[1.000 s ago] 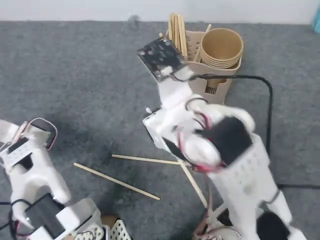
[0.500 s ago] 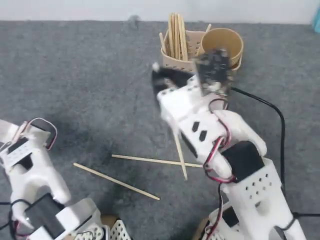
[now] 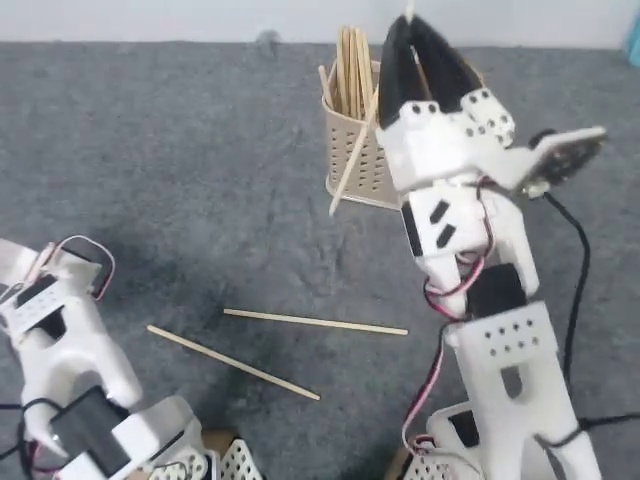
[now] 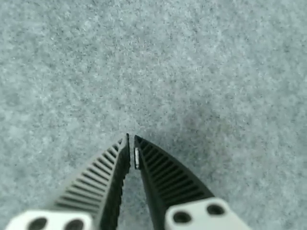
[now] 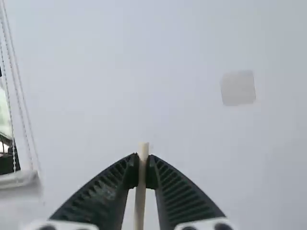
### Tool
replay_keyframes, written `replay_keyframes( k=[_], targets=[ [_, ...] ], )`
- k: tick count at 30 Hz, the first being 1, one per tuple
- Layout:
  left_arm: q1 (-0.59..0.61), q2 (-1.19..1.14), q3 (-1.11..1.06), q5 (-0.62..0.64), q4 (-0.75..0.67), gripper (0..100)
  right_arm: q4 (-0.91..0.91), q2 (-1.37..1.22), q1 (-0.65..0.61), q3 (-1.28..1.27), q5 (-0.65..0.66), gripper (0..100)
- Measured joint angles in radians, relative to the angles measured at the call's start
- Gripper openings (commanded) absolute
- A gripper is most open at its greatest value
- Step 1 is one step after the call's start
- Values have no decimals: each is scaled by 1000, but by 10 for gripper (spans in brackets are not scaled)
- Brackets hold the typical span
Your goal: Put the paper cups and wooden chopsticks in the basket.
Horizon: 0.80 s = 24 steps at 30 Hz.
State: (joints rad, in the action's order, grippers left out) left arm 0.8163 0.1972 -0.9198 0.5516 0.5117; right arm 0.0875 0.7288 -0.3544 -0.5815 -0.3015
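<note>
While the right gripper (image 3: 410,22) pinches a chopstick (image 3: 350,165) above the far basket (image 3: 372,172), the left gripper (image 4: 130,140) sits closed, near left.

No words, numbers or signs can be read here. The basket (image 3: 370,180) looks plain. Any marks on the little board (image 3: 562,152) on the right arm are too small to read.

Grey carpet (image 3: 150,170) is laid underneath. A white wall (image 3: 200,18) is noted along the carpet's far edge, and a teal object (image 3: 635,45) at its far corner.
</note>
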Motion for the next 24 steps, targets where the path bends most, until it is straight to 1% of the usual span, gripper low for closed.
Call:
replay_keyframes(
  k=[6, 18, 21, 24],
  targets=[
    [-11, 0, 0, 0, 0, 12, 58, -226, 26, 235, 2, 7],
    [-15, 0, 0, 0, 0, 12, 63, -916, 32, 913, 210, 7],
    [-15, 0, 0, 0, 0, 12, 63, -1060, 37, 1040, 259, 7],
    [-15, 0, 0, 0, 0, 12, 63, -1149, 58, 1103, 273, 7]
  ],
)
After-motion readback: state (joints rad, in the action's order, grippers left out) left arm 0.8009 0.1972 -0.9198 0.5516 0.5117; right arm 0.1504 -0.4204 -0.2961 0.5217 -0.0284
